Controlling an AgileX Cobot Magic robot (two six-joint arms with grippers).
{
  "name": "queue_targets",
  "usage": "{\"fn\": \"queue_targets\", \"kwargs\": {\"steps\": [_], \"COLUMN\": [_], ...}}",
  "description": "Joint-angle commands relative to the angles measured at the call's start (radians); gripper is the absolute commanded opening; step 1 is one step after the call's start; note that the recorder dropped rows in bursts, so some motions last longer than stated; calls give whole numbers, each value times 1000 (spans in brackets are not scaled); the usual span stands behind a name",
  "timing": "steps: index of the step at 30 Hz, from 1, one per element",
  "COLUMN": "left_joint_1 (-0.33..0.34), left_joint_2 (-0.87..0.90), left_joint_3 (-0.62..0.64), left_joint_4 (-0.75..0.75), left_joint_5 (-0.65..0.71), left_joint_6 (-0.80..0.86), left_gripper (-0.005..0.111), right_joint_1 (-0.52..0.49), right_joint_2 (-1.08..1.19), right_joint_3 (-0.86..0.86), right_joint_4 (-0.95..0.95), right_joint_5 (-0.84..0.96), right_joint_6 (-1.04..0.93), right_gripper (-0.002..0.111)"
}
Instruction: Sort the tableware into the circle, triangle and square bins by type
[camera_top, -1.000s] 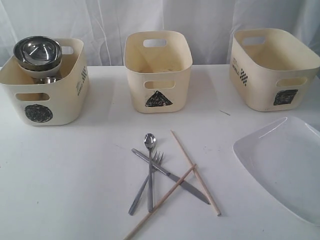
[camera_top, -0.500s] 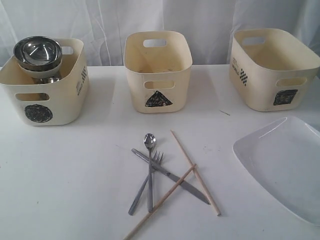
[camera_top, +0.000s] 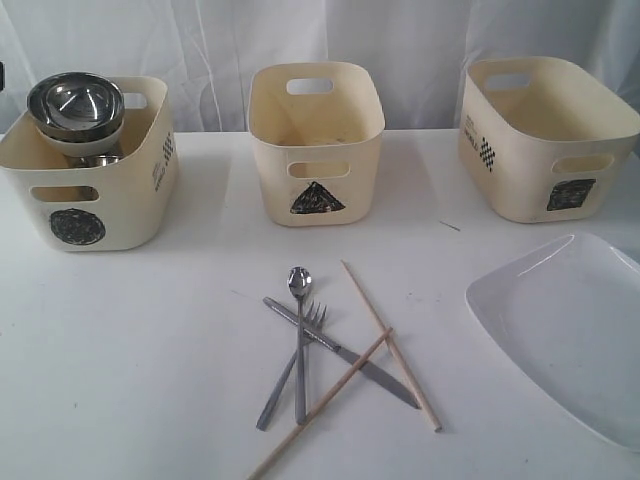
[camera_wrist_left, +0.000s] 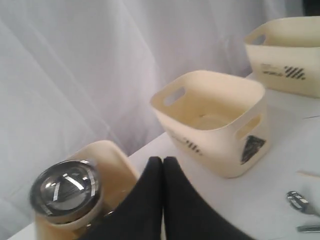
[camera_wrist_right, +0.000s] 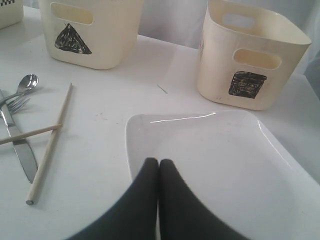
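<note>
The circle bin (camera_top: 120, 200) stands at the left and holds a steel bowl (camera_top: 75, 100) stacked on a white bowl (camera_top: 90, 143), with a steel mug (camera_top: 95, 160) showing beneath. Beside it are the triangle bin (camera_top: 316, 140) in the middle and the square bin (camera_top: 545, 135) at the right. Spoon (camera_top: 299, 283), fork (camera_top: 312, 318), knife (camera_top: 375, 375) and two crossed chopsticks (camera_top: 400, 360) lie in a pile at front centre. The white plate (camera_top: 570, 335) lies at front right. My left gripper (camera_wrist_left: 163, 160) is shut, near the circle bin (camera_wrist_left: 107, 155). My right gripper (camera_wrist_right: 159, 162) is shut above the plate (camera_wrist_right: 225, 160).
A white curtain (camera_top: 400, 40) hangs behind the bins. The white table (camera_top: 130, 350) carries everything. Neither arm shows plainly in the exterior view. The plate runs past the picture's right edge in that view.
</note>
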Motion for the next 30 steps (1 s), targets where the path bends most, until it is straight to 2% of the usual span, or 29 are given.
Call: {"fn": "queue_targets", "kwargs": {"steps": [1, 4, 7, 9, 11, 12, 14, 16, 18, 20, 23, 27, 30], "left_joint_1": [1, 1, 1, 1, 1, 1, 16, 65, 121, 180, 225, 233, 233], "left_joint_2": [-50, -96, -133, -145, -160, -172, -200, -232, -266, -314, -405, -567, -694], "left_joint_3": [1, 1, 1, 4, 17, 32, 73, 132, 198, 289, 435, 557, 630], "left_joint_4": [-14, -14, -14, -14, 9, 82, 302, 566, 736, 819, 854, 915, 1024], "left_joint_5": [-137, -160, -157, -155, -193, -206, -200, -136, -56, 0, -16, -31, -14], "left_joint_6": [189, 322, 318, 243, 38, -131, -507, -949, -1272, -1389, -1401, -1418, -1509], "left_gripper": [0, 0, 0, 0, 0, 0, 0, 0, 0, 0, 0, 0, 0], "right_joint_1": [1, 1, 1, 1, 1, 1, 1, 1, 1, 1, 1, 1, 1], "right_joint_2": [-6, -6, -6, -6, -6, -6, -6, -6, -6, -6, -6, -6, -6], "right_joint_3": [4, 4, 4, 4, 4, 4, 4, 4, 4, 4, 4, 4, 4], "right_joint_4": [-3, -3, -3, -3, -3, -3, -3, -3, -3, -3, -3, -3, -3], "right_joint_5": [-4, -4, -4, -4, -4, -4, -4, -4, -4, -4, -4, -4, -4], "right_joint_6": [3, 3, 3, 3, 3, 3, 3, 3, 3, 3, 3, 3, 3], "right_gripper": [0, 0, 0, 0, 0, 0, 0, 0, 0, 0, 0, 0, 0]}}
